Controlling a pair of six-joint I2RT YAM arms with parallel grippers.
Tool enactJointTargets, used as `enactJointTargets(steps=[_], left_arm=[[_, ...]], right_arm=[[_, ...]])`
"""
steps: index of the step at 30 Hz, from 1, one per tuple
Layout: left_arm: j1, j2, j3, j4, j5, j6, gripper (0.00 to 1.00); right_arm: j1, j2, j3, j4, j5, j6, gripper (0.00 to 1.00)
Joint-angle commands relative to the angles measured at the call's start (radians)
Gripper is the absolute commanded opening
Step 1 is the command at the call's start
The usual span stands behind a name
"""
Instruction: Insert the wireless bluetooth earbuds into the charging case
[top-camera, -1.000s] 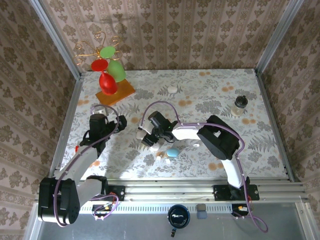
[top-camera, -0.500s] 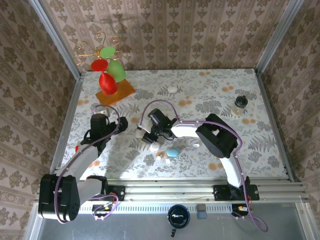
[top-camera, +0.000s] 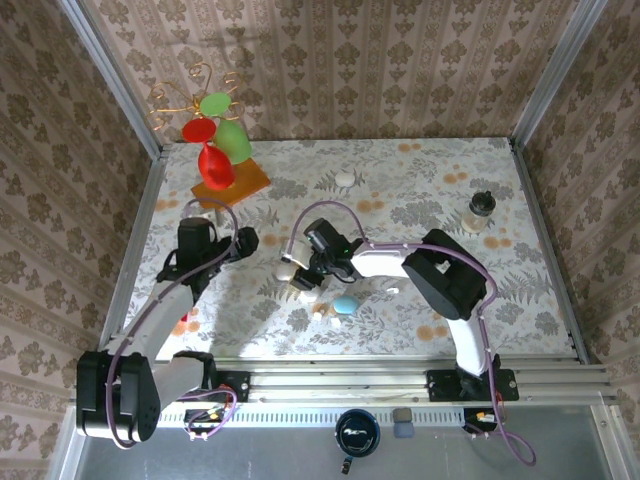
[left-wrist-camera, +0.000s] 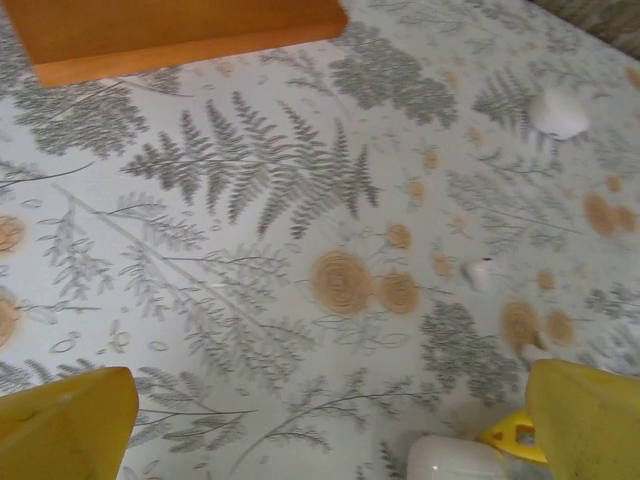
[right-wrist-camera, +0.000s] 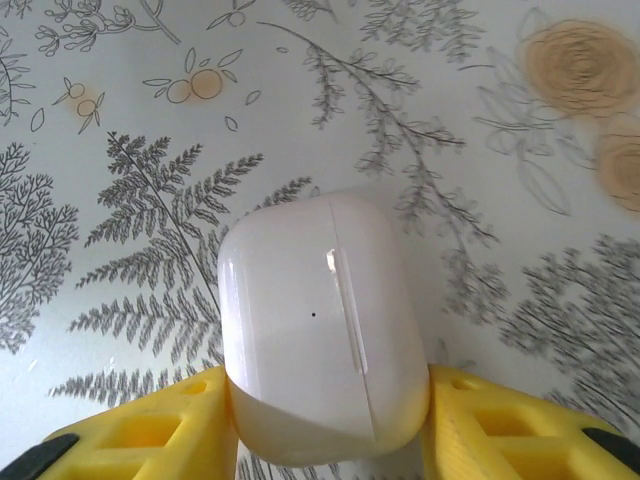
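1. Earbuds: one small white earbud (left-wrist-camera: 480, 272) lies loose on the table (left-wrist-camera: 250, 250), at 12 o'clock from the charging case in the left wrist view. A second white bit (left-wrist-camera: 535, 350), likely another earbud, sits at 1 o'clock. Neither is in the case.
2. Charging case (right-wrist-camera: 320, 320): white and smooth, with its lid seam shut. I cannot tell whether it touches the table.
3. My right gripper (right-wrist-camera: 325, 430) is clamped on the case, with one yellow finger against each side at its near end.
4. My left gripper (left-wrist-camera: 330, 440) stands fully released and grasps nothing. It is above the table at 10 o'clock of the case in the top view.
5. Step in hand, by my judgement: securing the case. No earbud is seated yet.
6. The next move calls for opening the lid while I hold the body steady, probably with my left gripper, and then picking up each tiny earbud. The rounded case may slip from a grip this close to its end.
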Motion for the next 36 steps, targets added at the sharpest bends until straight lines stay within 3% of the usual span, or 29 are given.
enactJointTargets(steps=[1, 7, 10, 16, 23, 32, 36], left_arm=[[0.015, -0.002, 0.070, -0.135, 0.154, -0.004, 1.00], [0.019, 0.038, 0.153, -0.297, 0.364, -0.030, 1.00], [0.016, 0.091, 0.164, -0.276, 0.539, -0.095, 1.00], [-0.049, 0.233, 0.190, -0.200, 0.754, -0.160, 0.97], [-0.121, 0.337, 0.231, -0.097, 0.839, -0.222, 0.85], [-0.122, 0.371, 0.229, -0.009, 0.850, -0.276, 0.57], [-0.121, 0.371, 0.222, 0.007, 0.859, -0.286, 0.40]], right_arm=[[-0.031, -0.102, -0.028, 0.025, -0.010, -0.028, 0.47], [-0.072, -0.187, -0.065, 0.042, -0.039, -0.025, 0.46], [-0.083, -0.221, -0.082, 0.056, -0.046, -0.020, 0.47], [-0.117, -0.265, -0.122, 0.135, -0.137, 0.058, 0.46], [-0.126, -0.295, -0.148, 0.166, -0.215, 0.080, 0.46], [-0.130, -0.306, -0.161, 0.183, -0.279, 0.089, 0.46], [-0.131, -0.306, -0.161, 0.180, -0.281, 0.087, 0.46]])
